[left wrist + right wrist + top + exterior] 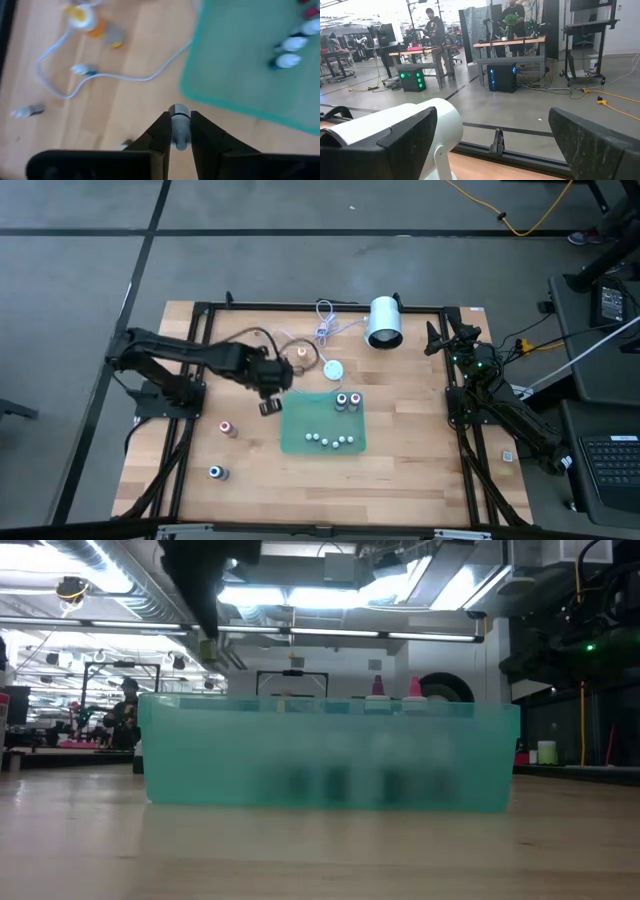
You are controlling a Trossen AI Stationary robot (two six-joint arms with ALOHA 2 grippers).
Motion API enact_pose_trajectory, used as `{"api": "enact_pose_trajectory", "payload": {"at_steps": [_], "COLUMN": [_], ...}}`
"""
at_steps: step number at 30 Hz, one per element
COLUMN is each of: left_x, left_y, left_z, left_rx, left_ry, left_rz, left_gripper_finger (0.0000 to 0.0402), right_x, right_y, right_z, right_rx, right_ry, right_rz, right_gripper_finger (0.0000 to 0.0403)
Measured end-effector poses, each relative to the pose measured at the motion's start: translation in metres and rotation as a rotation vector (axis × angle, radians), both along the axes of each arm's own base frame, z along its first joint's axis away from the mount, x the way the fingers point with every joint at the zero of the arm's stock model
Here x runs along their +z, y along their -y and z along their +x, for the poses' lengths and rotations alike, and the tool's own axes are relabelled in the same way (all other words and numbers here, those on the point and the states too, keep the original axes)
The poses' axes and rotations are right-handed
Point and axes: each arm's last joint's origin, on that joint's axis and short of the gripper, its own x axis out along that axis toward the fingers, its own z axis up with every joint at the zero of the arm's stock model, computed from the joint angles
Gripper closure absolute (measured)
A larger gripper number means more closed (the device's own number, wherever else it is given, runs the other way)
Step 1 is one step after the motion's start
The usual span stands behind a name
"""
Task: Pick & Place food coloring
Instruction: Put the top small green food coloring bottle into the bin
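A: Status of the left gripper (179, 131)?

B: Fingers closed onto a small food coloring bottle (179, 125), grey-white cap pointing back toward the gripper. In the high view it is held above the table just off the left edge of the green tray (296, 442), not yet over it.

A: Tray contents?

B: High view shows a row of six small bottles (331, 440) standing along the near side, plus two upright ones (347, 400) near the far right corner. The left wrist view picks up some white-capped ones (290, 52) inside.

A: Left on the table?

B: A red-topped bottle (228, 428) and a blue-topped bottle (216, 472) on the wood, left of the tray and well apart from it. An orange-topped bottle (302, 355) sits among the white cable (322, 332) behind the tray, with about three small bottles near it.

A: Progress estimate?

B: Judging by counts, past halfway: eight in, one in hand, about six out. The immediate step looks like carrying over the rim and releasing.

A: Right arm?

B: Right gripper (440, 338) parked at the far right corner of the table, fingers spread wide, empty, next to the white cylinder (384, 322).
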Motion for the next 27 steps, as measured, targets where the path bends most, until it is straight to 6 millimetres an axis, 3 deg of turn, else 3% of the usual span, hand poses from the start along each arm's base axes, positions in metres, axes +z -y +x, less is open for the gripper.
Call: {"api": "enact_pose_trajectory", "payload": {"at_steps": [15,27], "left_x": [-0.019,-0.053], "left_y": [0.066,0.102], "left_z": [0.066,0.079], "left_rx": [0.019,0.102], "left_ry": [-0.048,-0.115], "left_rz": [-0.098,-0.131], "left_gripper_finger": [0.0352,0.0352], "right_x": [0.0,0.0], "right_y": [0.0,0.0], "right_z": [0.0,0.0], "right_rx": [0.0,0.0], "right_ry": [0.0,0.0], "right_rz": [0.0,0.0], "right_gripper_finger": [0.0019,0.0019]}}
